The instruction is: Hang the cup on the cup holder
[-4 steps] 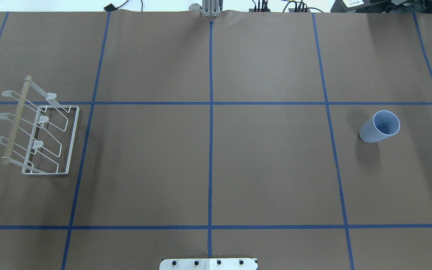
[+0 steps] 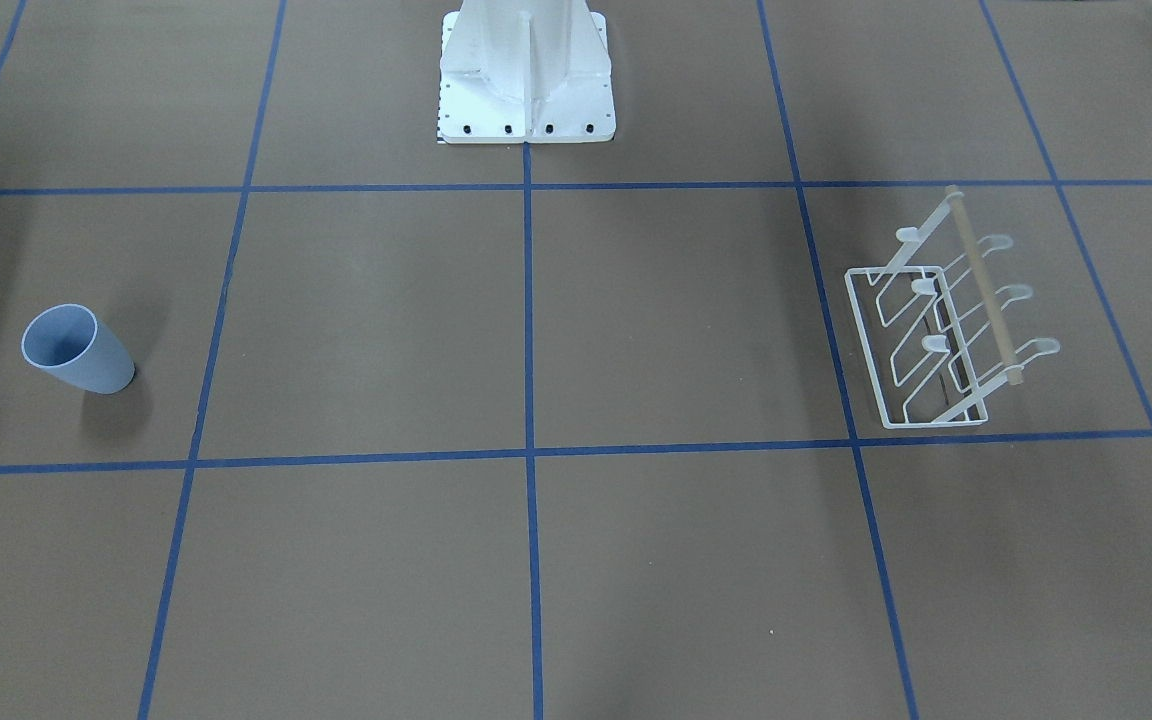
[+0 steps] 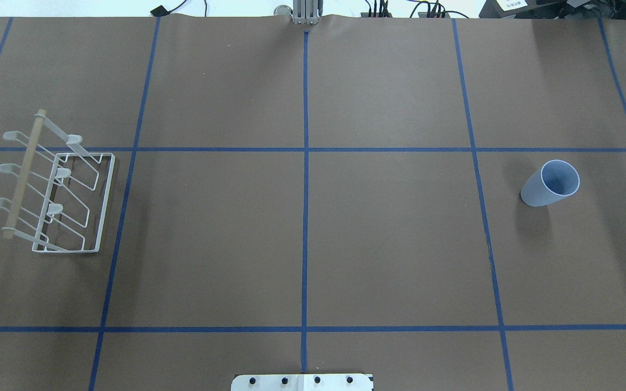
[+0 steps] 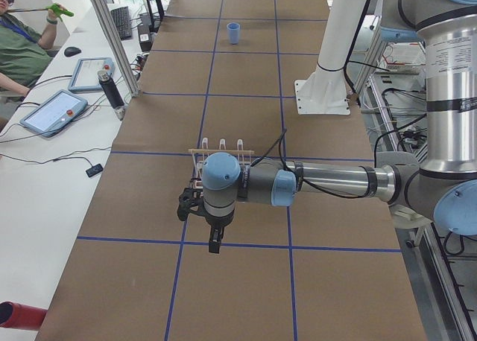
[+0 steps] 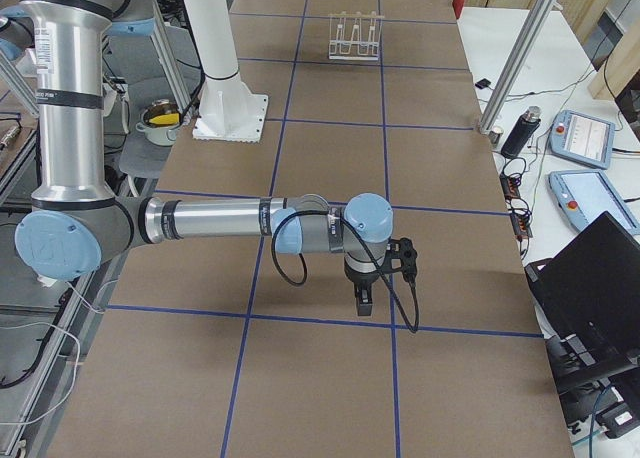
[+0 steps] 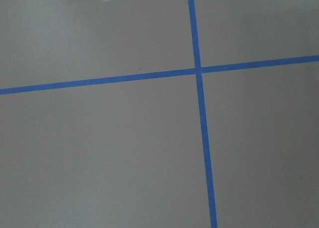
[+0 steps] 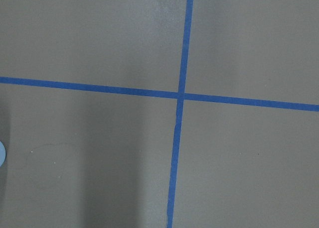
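The pale blue cup [image 3: 550, 183] stands upright on the table's right side, also in the front view [image 2: 76, 349] and far off in the left side view [image 4: 234, 33]. The white wire cup holder [image 3: 22, 174] with its wooden rod stands at the table's left side [image 2: 981, 285], its prongs bare. My left gripper [image 4: 214, 244] hangs over the table in front of the holder [image 4: 220, 151]. My right gripper [image 5: 362, 303] hangs over the table at the opposite end from the holder [image 5: 356, 38]. I cannot tell whether either is open or shut. Both wrist views show tape lines, and the right one also the cup's edge at its left.
The robot's white pedestal [image 2: 526, 70] stands at the table's near middle edge. Blue tape lines [image 3: 305, 217] grid the brown table. Tablets [image 4: 56, 110] and a seated operator [image 4: 19, 54] are beside the far edge, and a laptop [image 5: 590, 278] sits off the table's end.
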You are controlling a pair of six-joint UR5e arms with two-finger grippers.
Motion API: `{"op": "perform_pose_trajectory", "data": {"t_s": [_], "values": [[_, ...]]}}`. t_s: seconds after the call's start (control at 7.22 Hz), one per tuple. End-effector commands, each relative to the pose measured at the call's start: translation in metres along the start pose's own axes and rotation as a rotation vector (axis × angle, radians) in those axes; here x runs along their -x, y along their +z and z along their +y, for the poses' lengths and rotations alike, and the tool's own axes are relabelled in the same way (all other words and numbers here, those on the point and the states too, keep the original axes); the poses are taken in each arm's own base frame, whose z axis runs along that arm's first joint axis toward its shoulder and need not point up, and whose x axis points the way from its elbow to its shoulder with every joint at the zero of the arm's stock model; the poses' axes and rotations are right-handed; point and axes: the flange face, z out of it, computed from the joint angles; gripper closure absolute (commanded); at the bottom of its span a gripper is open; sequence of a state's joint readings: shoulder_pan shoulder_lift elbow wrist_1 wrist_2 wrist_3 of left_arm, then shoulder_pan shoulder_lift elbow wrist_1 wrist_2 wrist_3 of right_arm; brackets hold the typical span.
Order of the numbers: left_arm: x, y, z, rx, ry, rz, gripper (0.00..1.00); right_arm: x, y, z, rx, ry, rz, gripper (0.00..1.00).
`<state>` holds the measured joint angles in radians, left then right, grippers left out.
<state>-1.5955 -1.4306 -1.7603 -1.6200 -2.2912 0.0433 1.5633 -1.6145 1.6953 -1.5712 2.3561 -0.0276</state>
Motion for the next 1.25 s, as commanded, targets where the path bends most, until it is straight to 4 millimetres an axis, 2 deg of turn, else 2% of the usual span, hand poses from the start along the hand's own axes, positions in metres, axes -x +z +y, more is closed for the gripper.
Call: {"op": "perform_pose_trajectory", "data": {"t_s": [0.0, 0.28, 0.42, 0.55, 0.83, 0.97, 1.11], "values": [[0.003, 0.002, 0.001, 0.004, -0.004, 0.002, 0.02, 0.007, -0.007, -0.002, -0.017, -0.014, -0.004, 0.0], [-0.004, -0.003, -0.008, -0.01, 0.011, 0.002, 0.02, 0.022, -0.021, -0.009, -0.049, -0.041, -0.002, 0.0], [-0.005, -0.004, -0.009, -0.011, 0.0, 0.002, 0.02, 0.043, -0.033, -0.016, -0.073, -0.073, -0.014, 0.0], [-0.006, -0.006, -0.011, -0.016, 0.004, 0.003, 0.02, 0.076, -0.055, -0.029, -0.117, -0.139, -0.008, 0.0], [-0.01, -0.01, -0.014, -0.025, 0.014, 0.003, 0.02, 0.103, -0.042, -0.03, -0.085, -0.165, -0.12, 0.0], [-0.011, -0.01, -0.015, -0.027, 0.015, 0.005, 0.02, 0.097, -0.028, -0.021, -0.056, -0.16, -0.157, 0.0], [-0.011, -0.011, -0.016, -0.028, 0.016, 0.005, 0.02, 0.119, -0.012, -0.025, -0.072, -0.252, -0.159, 0.0]]}}
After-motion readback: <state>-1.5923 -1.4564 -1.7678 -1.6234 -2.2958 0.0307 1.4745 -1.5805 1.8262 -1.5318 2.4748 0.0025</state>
